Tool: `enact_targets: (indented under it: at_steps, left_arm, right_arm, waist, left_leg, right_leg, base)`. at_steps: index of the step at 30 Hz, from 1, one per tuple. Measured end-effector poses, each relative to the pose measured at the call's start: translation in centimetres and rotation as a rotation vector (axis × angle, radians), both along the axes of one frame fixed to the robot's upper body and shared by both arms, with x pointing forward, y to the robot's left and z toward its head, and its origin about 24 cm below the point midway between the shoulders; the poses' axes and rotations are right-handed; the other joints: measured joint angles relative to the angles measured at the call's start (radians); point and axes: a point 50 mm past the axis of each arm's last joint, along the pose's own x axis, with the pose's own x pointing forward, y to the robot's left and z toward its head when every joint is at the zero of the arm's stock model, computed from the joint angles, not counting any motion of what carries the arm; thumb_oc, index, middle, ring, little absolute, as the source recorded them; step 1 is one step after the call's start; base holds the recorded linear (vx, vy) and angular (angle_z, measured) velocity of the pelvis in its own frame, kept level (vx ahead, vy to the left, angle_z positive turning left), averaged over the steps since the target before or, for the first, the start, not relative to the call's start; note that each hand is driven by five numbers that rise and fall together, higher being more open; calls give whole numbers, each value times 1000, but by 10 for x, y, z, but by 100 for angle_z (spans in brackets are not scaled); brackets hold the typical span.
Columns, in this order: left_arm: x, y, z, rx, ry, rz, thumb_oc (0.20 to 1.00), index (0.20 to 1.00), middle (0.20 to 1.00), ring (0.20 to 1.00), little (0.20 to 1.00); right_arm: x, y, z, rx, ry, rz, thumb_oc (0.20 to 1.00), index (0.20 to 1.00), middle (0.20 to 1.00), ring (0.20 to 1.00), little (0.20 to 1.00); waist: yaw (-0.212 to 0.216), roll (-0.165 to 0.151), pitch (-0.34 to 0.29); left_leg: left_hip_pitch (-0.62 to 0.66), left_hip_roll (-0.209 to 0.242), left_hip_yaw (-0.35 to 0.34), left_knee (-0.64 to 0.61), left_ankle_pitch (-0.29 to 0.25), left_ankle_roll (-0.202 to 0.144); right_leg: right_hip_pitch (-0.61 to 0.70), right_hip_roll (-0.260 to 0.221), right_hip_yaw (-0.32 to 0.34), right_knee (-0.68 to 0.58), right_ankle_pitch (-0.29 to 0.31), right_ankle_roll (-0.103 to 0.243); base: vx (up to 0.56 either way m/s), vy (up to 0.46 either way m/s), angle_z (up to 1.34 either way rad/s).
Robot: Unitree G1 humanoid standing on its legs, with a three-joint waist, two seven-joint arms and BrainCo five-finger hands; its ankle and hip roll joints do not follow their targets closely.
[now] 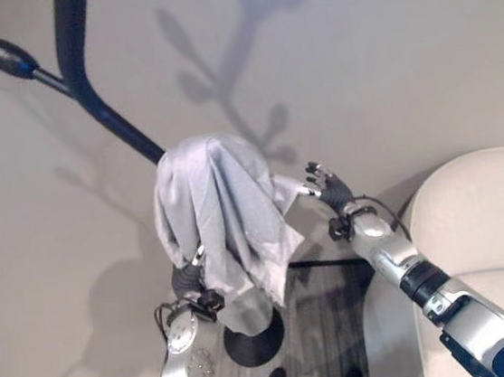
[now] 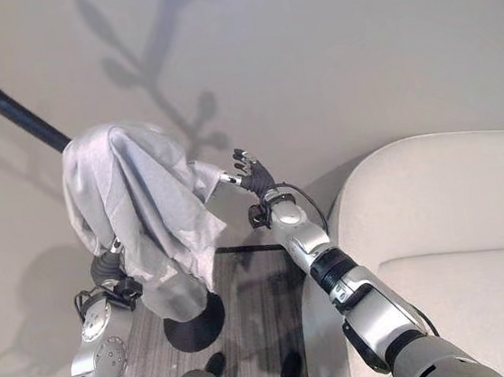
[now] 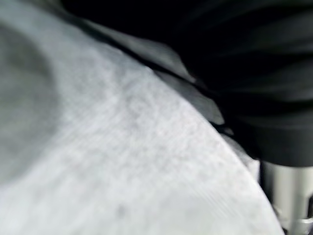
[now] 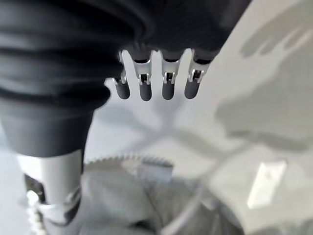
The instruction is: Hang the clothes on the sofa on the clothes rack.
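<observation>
Closest to you, the left hand [image 1: 191,270] is pushed up under the grey garment [image 1: 223,217]; in the left wrist view its dark ribbed cover sits right against the cloth [image 3: 122,161], which lies across everything beyond it. Its fingers are buried in the folds, so you cannot tell whether they are curled or straight.

The garment is draped over the tip of the dark clothes rack [image 1: 84,71], covering the end of one curved arm of the rack and hanging down in long folds. Its lower hem falls toward the rack's round dark base [image 1: 254,341] on the wood-pattern floor [image 1: 331,325]. Another arm of the rack, ending in a rounded knob [image 1: 7,56], reaches toward the top left corner of the left eye view and stays bare.

Your right hand [image 2: 252,177] is raised just beside the right edge of the hanging garment, near a small flap of cloth sticking out at that side. In the right wrist view its fingers [image 4: 145,88] are straight and spread in a row, released, with nothing between them and the thumb; grey cloth shows beyond them, apart from the fingertips.

The cream sofa [image 2: 459,247] fills the lower right, well apart from the garment, and the pale wall [image 1: 383,55] stands behind the rack.
</observation>
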Motion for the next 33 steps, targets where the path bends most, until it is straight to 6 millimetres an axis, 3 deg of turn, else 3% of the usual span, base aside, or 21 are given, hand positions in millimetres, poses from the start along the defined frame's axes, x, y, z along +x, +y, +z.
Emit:
enact_targets:
  at_steps: [8,13,21,26,30,33]
  left_arm:
    - [-15,13,-33,-153,120,177,1000,1000,1000,1000,1000]
    - [-21,18,-43,-197,150,237,1000,1000,1000,1000,1000]
    - [-29,14,-59,-219,224,263,1000,1000,1000,1000,1000]
    - [-35,15,-80,-214,339,277,1000,1000,1000,1000,1000]
    - [-50,17,-104,-224,490,283,1000,1000,1000,1000,1000]
    - [-58,17,-113,-236,554,290,1000,1000,1000,1000,1000]
  right_arm:
    - [-25,-18,-41,32,113,-77,1000,1000,1000,1000,1000]
    - [-35,-28,-59,13,164,-112,1000,1000,1000,1000,1000]
    - [-51,-41,-107,-15,367,-193,1000,1000,1000,1000,1000]
    - [-74,-60,-149,7,583,-329,1000,1000,1000,1000,1000]
    - [-114,-87,-189,73,848,-531,1000,1000,1000,1000,1000]
    - [-124,-86,-197,94,904,-548,1000,1000,1000,1000,1000]
  waist:
    - [-39,2,-2]
    - [-49,10,-8]
    - [-48,29,-39]
    - [-48,23,-64]
    - [-49,30,-78]
    - [-49,25,-88]
  left_leg:
    - [17,2,34,-13,-2,16]
    - [21,2,44,-14,-3,20]
    - [33,1,46,-15,-3,18]
    - [33,-10,48,-15,-5,26]
    - [36,8,54,-49,8,53]
    - [33,5,70,-42,4,45]
  right_leg:
    - [1,-3,23,0,1,2]
    - [0,-5,31,0,3,2]
    - [8,-6,33,0,4,1]
    - [9,-14,33,-1,3,2]
    - [-5,-17,23,38,-13,29]
    - [-12,-15,19,33,-25,21]
  base:
    - [9,31,-11]
    - [10,31,-6]
    - [16,27,-1]
    - [38,20,-1]
    - [51,21,4]
    - [76,30,5]
